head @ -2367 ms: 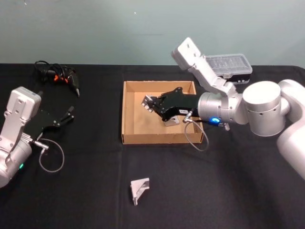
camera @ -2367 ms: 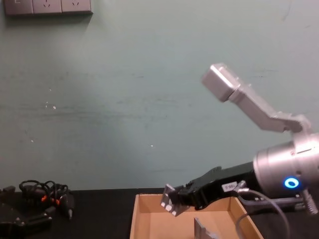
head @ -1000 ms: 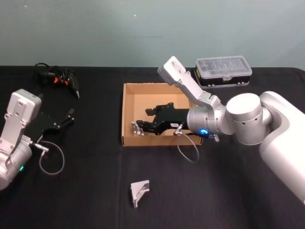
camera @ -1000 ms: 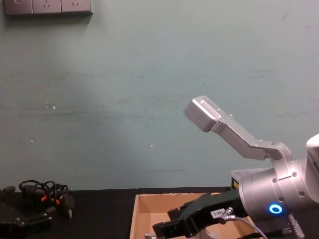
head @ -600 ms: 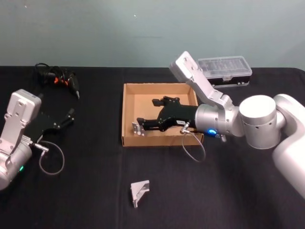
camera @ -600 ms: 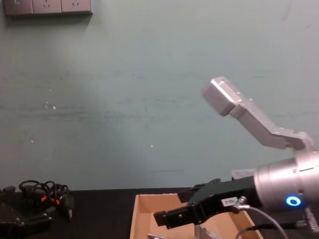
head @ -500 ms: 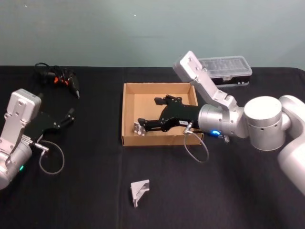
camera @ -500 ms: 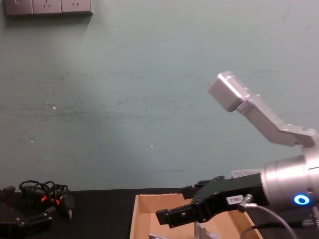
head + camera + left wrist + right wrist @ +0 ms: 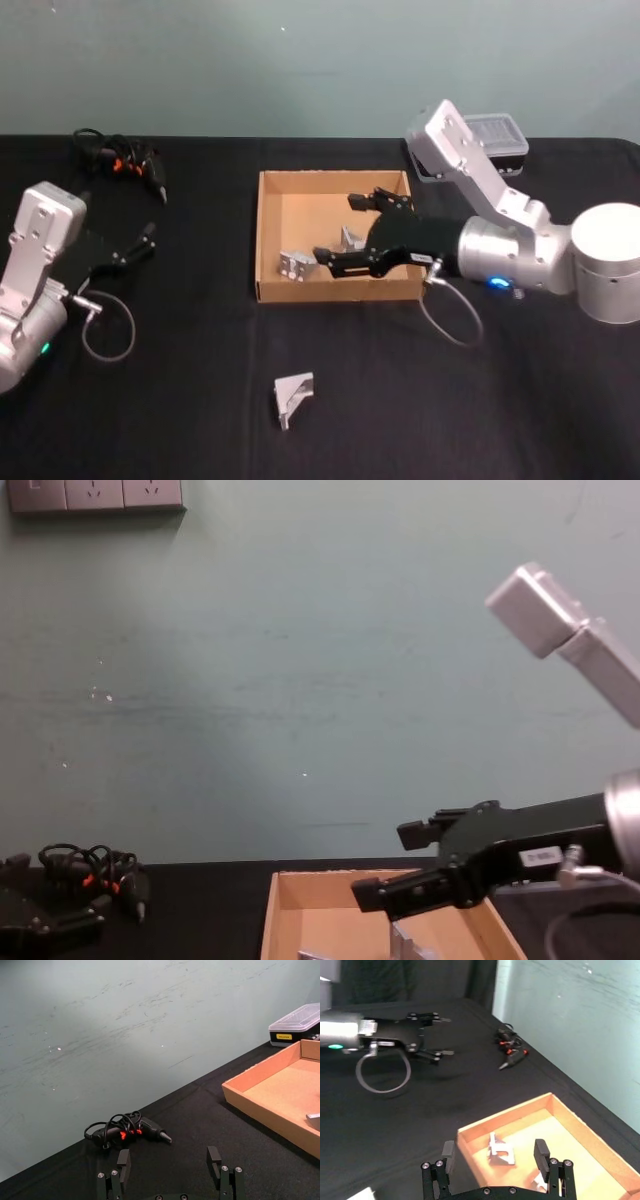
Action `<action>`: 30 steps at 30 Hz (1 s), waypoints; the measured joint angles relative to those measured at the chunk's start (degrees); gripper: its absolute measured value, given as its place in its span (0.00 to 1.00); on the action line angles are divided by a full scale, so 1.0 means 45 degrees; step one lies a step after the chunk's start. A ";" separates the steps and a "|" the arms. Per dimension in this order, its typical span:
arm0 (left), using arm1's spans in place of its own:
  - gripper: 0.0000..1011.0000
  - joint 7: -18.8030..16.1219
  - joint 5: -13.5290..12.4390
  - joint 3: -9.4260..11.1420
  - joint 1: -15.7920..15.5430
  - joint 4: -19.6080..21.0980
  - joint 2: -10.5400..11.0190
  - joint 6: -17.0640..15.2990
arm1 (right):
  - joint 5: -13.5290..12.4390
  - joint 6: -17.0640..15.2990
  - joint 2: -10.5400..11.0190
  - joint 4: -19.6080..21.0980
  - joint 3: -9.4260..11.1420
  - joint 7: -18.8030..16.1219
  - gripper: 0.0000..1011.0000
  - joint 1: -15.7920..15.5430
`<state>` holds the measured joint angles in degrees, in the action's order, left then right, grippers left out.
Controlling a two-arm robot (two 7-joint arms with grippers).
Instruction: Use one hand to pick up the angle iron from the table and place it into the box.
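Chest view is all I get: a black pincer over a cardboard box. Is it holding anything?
Observer: No. The head view shows the right pincer open over the box, with nothing between its fingers.
Visitor: So what is inside the box?
Observer: Two metal pieces: a front angle iron by the near left corner and a middle angle iron farther in.
Visitor: Is anything left outside?
Observer: Yes, a third angle iron lies on the table, on the robot's side of the box.
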<state>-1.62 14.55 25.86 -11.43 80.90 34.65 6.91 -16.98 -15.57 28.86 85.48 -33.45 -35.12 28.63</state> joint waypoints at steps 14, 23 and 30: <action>0.99 0.0001 0.0000 0.0000 0.0001 0.0000 0.0000 0.0000 | -0.0263 0.0165 0.1863 0.0943 -0.1122 -0.2555 0.99 0.0188; 0.99 0.0000 0.0000 0.0001 0.0000 0.0000 0.0000 0.0000 | -0.0160 0.0130 0.2033 0.0756 -0.1899 -0.3042 0.99 0.0431; 0.99 0.0000 0.0000 0.0000 0.0000 0.0000 0.0000 0.0000 | 0.0101 0.0051 0.1872 0.0294 -0.2649 -0.3301 0.99 0.0722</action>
<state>-1.62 14.55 25.86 -11.43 80.90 34.64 6.91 -16.53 -15.34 37.28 86.80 -45.37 -49.97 31.88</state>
